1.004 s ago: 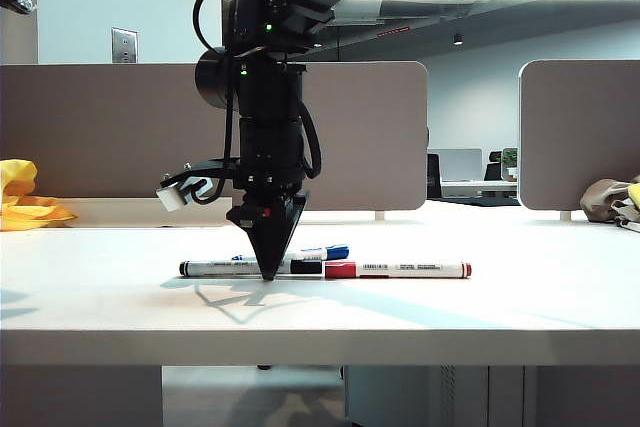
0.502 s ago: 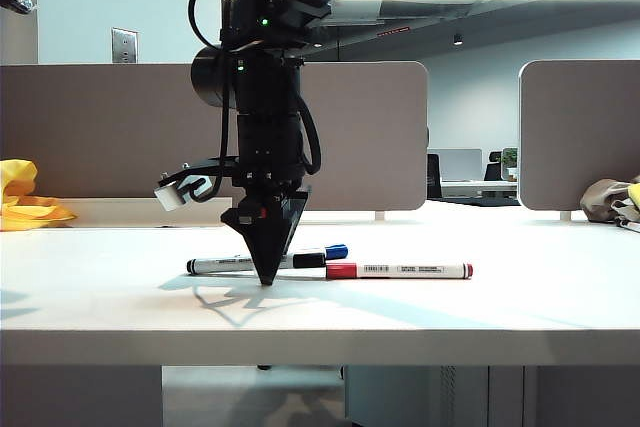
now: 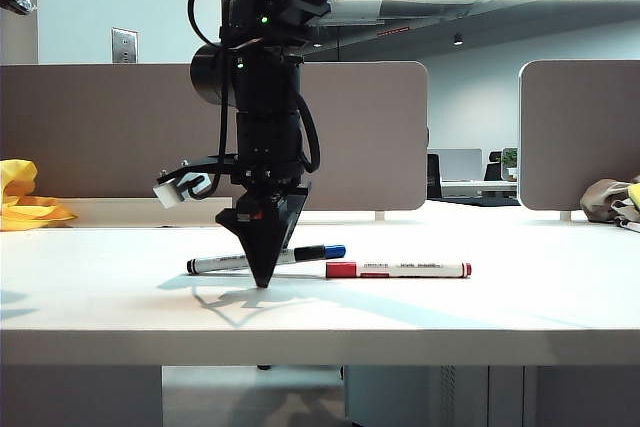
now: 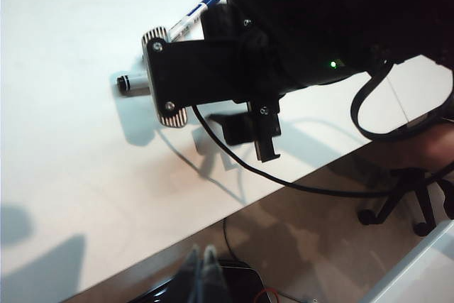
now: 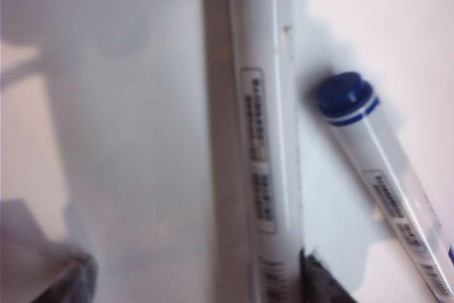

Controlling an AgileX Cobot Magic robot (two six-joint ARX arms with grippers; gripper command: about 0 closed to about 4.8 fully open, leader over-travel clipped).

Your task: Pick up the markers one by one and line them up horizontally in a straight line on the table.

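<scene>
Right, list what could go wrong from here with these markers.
1. The right pincer stands open astride the black marker, one finger close against the barrel; lifting off may roll it out of line.
2. The blue marker lies slanted just beside that finger and could get knocked.
3. It is not yet in line with the red marker; the left pincer, shut, hangs off the table edge.
</scene>
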